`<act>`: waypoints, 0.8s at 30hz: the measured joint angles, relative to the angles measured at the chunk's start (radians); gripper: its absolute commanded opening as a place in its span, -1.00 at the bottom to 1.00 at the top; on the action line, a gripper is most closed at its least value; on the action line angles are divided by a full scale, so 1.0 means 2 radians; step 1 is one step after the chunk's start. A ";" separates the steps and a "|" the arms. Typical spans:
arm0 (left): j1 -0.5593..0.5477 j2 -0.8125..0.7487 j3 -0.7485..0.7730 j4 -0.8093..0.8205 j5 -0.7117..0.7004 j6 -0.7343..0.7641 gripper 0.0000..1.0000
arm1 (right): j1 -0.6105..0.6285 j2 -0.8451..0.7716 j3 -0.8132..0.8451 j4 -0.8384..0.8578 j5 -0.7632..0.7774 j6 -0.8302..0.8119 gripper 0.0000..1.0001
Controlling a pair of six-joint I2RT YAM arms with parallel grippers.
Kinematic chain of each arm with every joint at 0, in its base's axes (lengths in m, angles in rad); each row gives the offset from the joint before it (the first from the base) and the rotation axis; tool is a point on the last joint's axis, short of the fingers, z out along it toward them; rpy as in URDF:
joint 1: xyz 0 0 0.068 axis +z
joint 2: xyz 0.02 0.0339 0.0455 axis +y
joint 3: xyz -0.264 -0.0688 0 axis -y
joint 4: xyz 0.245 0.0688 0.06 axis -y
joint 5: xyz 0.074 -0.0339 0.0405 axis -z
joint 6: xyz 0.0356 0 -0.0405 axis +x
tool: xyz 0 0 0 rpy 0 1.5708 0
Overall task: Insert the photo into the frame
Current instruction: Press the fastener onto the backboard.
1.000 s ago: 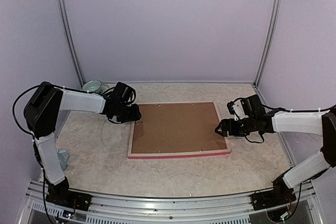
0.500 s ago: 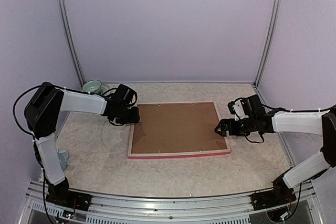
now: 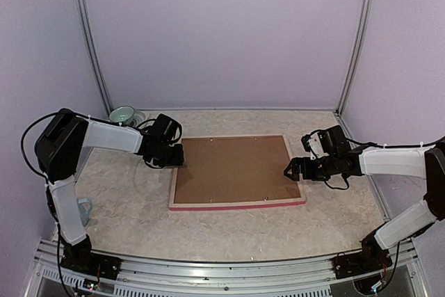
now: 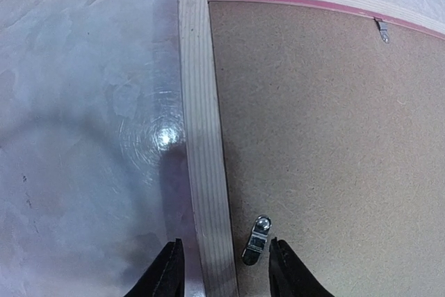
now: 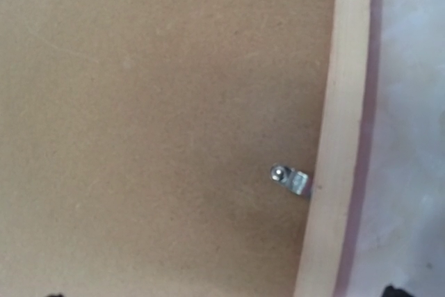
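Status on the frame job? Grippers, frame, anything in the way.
Left gripper open, straddling left rail of frame beside a metal clip. Right gripper open wide over right rail. Frame face down, backing board in; photo not visible. No obstruction seen.

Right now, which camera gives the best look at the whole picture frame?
The top external view: the frame lies flat, back up, with all four rails visible around the brown backing board. The left wrist view shows only one corner and a pale rail; the right wrist view shows only a stretch of one rail.
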 measured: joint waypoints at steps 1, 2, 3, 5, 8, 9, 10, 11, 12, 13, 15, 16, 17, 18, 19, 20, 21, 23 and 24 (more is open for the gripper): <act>0.000 0.000 0.000 0.000 -0.001 0.000 -0.17 | 0.000 0.000 0.000 0.000 0.000 0.000 0.98; 0.000 0.001 0.000 0.000 -0.001 0.001 -0.20 | 0.000 0.000 0.000 0.000 0.000 0.001 0.99; 0.000 0.001 0.000 0.000 -0.002 0.002 -0.22 | 0.000 0.000 0.000 0.000 0.000 0.001 0.98; 0.000 0.002 0.000 0.000 -0.002 0.002 -0.23 | 0.000 0.000 0.000 0.000 0.000 0.001 0.98; 0.000 0.005 0.000 0.000 -0.002 0.002 -0.23 | 0.000 0.000 0.000 0.000 0.000 0.001 0.98; 0.001 0.006 0.000 0.000 -0.002 0.002 -0.23 | 0.000 0.000 0.000 0.000 0.000 0.002 0.98; 0.002 0.007 0.000 0.000 -0.002 0.003 -0.23 | 0.000 0.000 0.000 0.000 0.000 0.002 0.98; 0.002 0.007 -0.001 0.001 -0.002 0.002 -0.24 | 0.000 0.000 0.000 0.000 0.000 0.002 0.98; 0.002 0.007 -0.001 0.001 -0.002 0.002 -0.24 | 0.000 0.000 0.000 0.000 0.000 0.002 0.98; 0.002 0.007 -0.001 0.002 -0.002 0.002 -0.24 | 0.000 0.000 0.000 0.000 0.000 0.002 0.98; 0.002 0.008 -0.001 0.002 -0.002 0.002 -0.29 | 0.000 0.000 0.000 0.001 0.000 0.002 0.98; 0.003 0.008 -0.001 0.002 -0.002 0.002 -0.29 | 0.000 0.000 0.000 0.001 0.000 0.002 0.98; 0.003 0.008 -0.001 0.003 -0.002 0.002 -0.30 | 0.000 0.000 0.000 0.001 0.000 0.002 0.99; 0.003 0.008 -0.001 0.003 -0.002 0.002 -0.30 | 0.000 0.001 0.000 0.001 0.000 0.002 0.98; 0.003 0.009 -0.001 0.004 -0.002 0.002 -0.31 | 0.000 0.001 0.000 0.002 0.000 0.003 0.98; 0.004 0.009 -0.001 0.004 -0.002 0.002 -0.31 | 0.000 0.002 0.000 0.002 0.000 0.003 0.99; 0.004 0.009 -0.001 0.005 -0.002 0.002 -0.31 | 0.000 0.003 0.000 0.002 0.000 0.003 0.98; 0.006 0.010 -0.001 0.006 -0.002 0.002 -0.32 | 0.000 0.003 0.000 0.002 0.000 0.003 0.98; 0.007 0.010 -0.001 0.007 -0.002 0.002 -0.32 | 0.000 0.003 0.000 0.002 0.000 0.003 0.98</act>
